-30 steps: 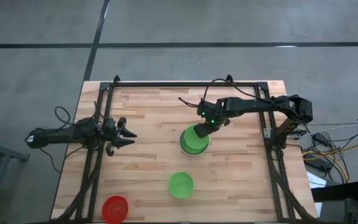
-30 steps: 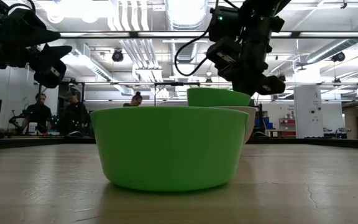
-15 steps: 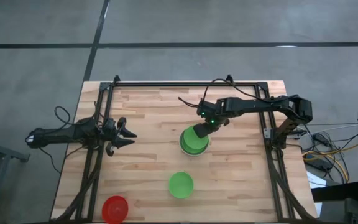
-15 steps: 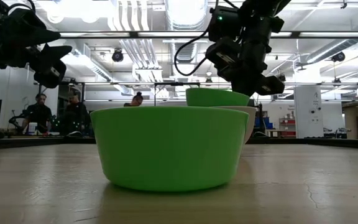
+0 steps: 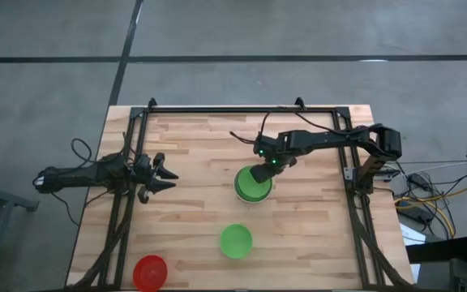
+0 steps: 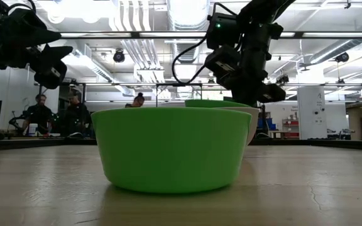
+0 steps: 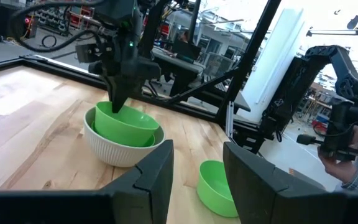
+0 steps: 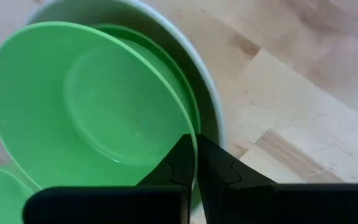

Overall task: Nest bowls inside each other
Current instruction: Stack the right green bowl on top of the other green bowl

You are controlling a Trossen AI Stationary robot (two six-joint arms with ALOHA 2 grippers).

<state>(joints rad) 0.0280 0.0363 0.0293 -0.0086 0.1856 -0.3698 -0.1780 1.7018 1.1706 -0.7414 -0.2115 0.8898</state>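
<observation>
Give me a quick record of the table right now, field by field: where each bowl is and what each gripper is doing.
white bowl: mid-table, holds a green bowl
held green bowl: tilted, partly inside the white bowl
right gripper: shut on held green bowl's rim
loose green bowl: alone, table's near side
red bowl: near left corner
left gripper: open, empty, left side

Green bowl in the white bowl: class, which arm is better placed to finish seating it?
Right. Its end effector is shut on the green bowl's rim over the white bowl; the left end effector waits apart.

green bowl lowered, deeper in white bowl
</observation>
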